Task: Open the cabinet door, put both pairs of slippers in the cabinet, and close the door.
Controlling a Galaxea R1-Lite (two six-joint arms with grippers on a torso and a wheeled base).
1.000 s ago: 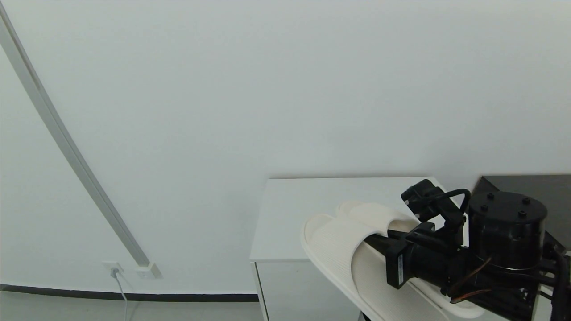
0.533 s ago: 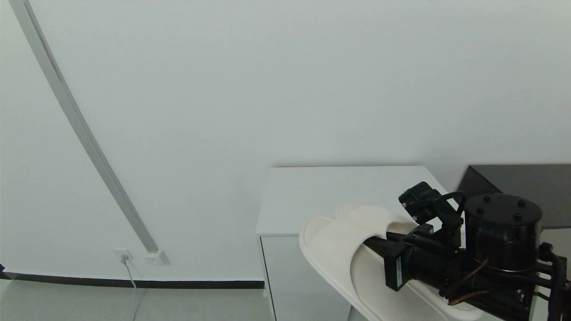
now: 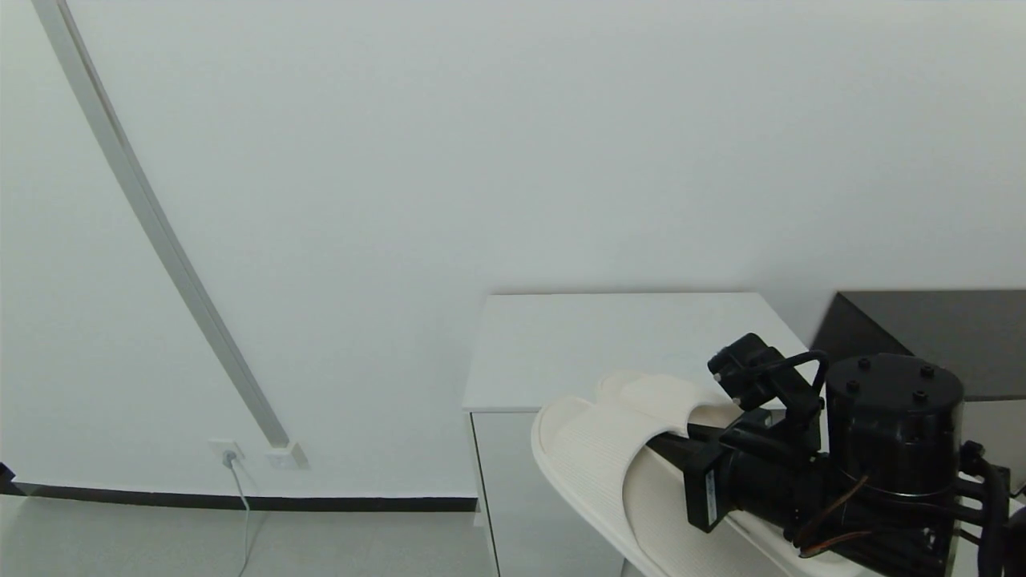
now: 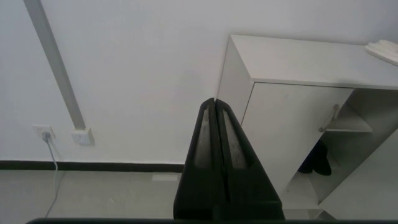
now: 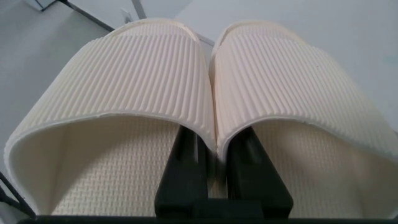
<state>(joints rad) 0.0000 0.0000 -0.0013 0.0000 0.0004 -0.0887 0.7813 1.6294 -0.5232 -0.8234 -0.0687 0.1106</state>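
A pair of cream ribbed slippers (image 3: 597,461) hangs in front of the white cabinet (image 3: 617,344), toes level with its top front edge. My right gripper (image 5: 214,171) is shut on the two adjoining straps, its fingers (image 5: 186,155) tucked under them. My left gripper (image 4: 216,104) is shut with nothing in it, held in the air left of the cabinet (image 4: 311,56). In the left wrist view a front panel with a handle (image 4: 333,118) stands beside an open compartment with a shelf (image 4: 357,124) and something dark (image 4: 317,162) inside. A slipper toe (image 4: 384,48) pokes over the cabinet top.
A white wall stands behind the cabinet, with a grey conduit (image 3: 152,224) running down to a socket with a plugged cable (image 3: 228,458). A dark surface (image 3: 922,328) adjoins the cabinet's right side. Bare floor (image 3: 240,545) lies left of the cabinet.
The head view has shifted, so the cabinet sits higher and the conduit farther right in the picture. My right gripper keeps its hold on the slippers, now slightly lower against the cabinet.
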